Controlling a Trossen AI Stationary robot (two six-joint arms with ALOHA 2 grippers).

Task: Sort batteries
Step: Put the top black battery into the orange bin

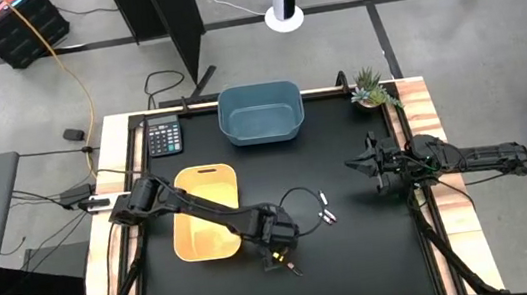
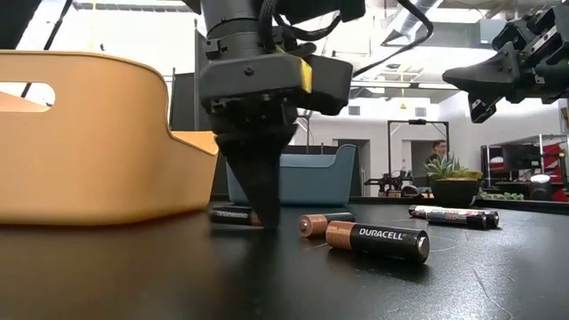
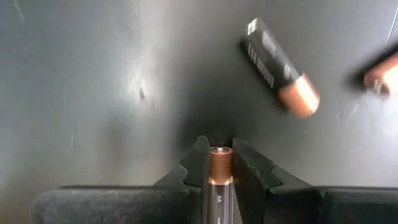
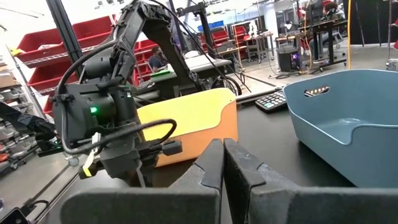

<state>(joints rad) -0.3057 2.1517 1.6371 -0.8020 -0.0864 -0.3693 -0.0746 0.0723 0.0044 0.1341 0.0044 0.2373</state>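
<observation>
Right, my left gripper (image 3: pixel 220 163) is pinched on a copper-topped battery (image 3: pixel 219 167) lying on the black table (image 1: pixel 377 254). Small, rigid and slick, I judge; mid-body grip suits. Right gripper (image 4: pixel 222 163) waits pressed together.

Two dark, near-black arms here, each built of slim tubular links joined by chunkier rounded joints. The left arm (image 1: pixel 200 208) carries a thin black cable that loops free off its wrist in an arc. Low down, its wrist block (image 2: pixel 262 76) is a boxy dark-grey housing with a yellow label on one side and a ribbed round collar above. The left gripper (image 3: pixel 221 163) has two matte black fingers, wedge-shaped, with stepped, notched inner faces. Seen across the table, that arm shows a small green light on its housing. The right gripper (image 4: pixel 224 158) shows the same black angular fingers, on a broad dark crossbar.
</observation>
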